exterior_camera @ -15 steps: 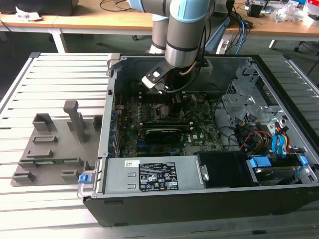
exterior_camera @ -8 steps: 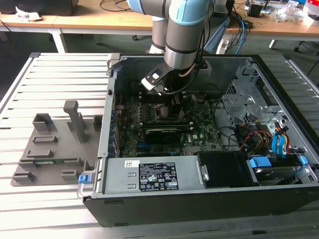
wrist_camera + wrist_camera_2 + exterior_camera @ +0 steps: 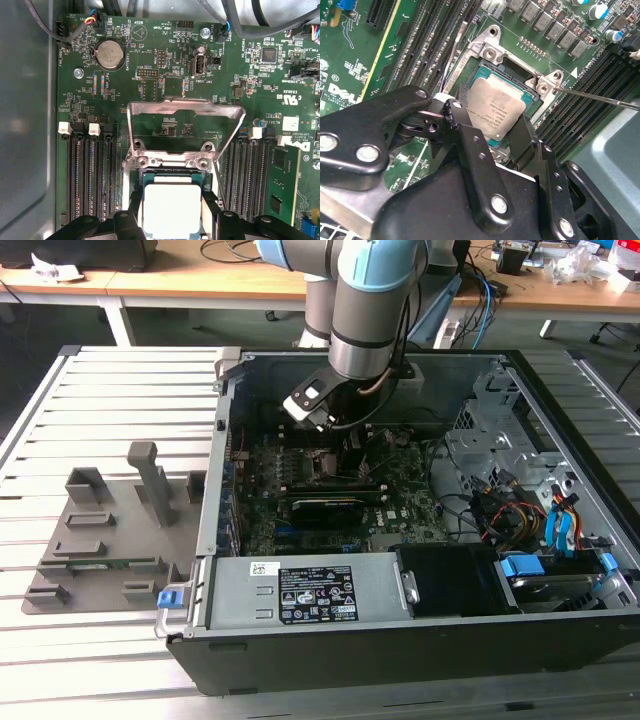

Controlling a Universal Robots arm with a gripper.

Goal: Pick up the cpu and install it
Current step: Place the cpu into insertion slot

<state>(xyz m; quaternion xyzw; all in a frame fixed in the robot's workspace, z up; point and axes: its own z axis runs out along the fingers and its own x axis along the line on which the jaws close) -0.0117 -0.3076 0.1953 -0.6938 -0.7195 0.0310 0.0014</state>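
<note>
Closest to the wrist, the gripper (image 3: 492,125) has its two black fingers (image 3: 455,115) pinched on opposite edges of the cpu (image 3: 501,111). They're only as far apart as the chip is wide, and there's nothing else in them. The cpu sits silver side up right over the socket (image 3: 492,52), so low that I can't tell if it's touching the bed or a hair above it. In the second wrist view it looks a touch tilted against the metal frame, but that might just be the camera angle.

My take on doing this bit well: you want the chip flat and square to the frame, its corner mark matched to the socket's, and let down with basically zero force. Any sideways scrub probably risks the contacts underneath. The fingertips are just beside the frame walls, so watch they don't catch.

Just past the chip, the load plate (image 3: 186,103) stands flipped open, and the thin lever (image 3: 600,98) is swung clear too, so nothing looks to be blocking the drop. Memory slots (image 3: 90,180) flank the socket on both sides. Beyond the plate, the coin battery (image 3: 110,54) sits near a corner of the motherboard (image 3: 160,55), close to the case wall. In the exterior view, the arm (image 3: 370,300) reaches down into the open case (image 3: 228,440), around the middle of the board
</note>
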